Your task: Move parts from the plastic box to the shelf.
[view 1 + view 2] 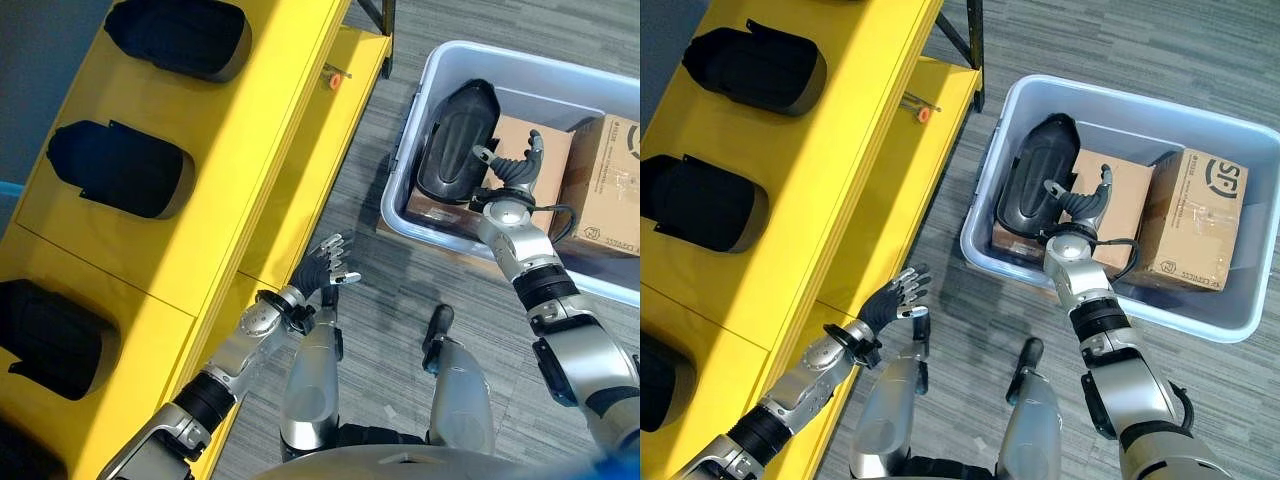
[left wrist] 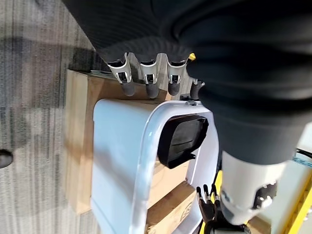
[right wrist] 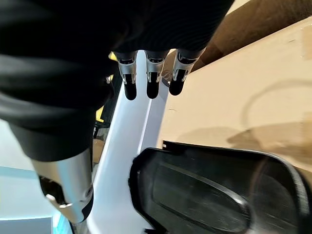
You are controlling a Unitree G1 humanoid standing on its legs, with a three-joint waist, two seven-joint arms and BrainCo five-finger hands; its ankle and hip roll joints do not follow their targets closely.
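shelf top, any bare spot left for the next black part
The yellow shelf has bare strips between the black parts and along its front edge; the lower ledge by the orange-tipped tool is bare too. The plastic box is crowded: one black part, cardboard boxes, and the right hand above.

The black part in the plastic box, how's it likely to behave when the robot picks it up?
The black part looks like a rigid moulded shell, so it probably keeps its shape. Its smooth, rounded surface may slip under the open right hand. It leans on a cardboard box, so it could tip or slide when nudged.
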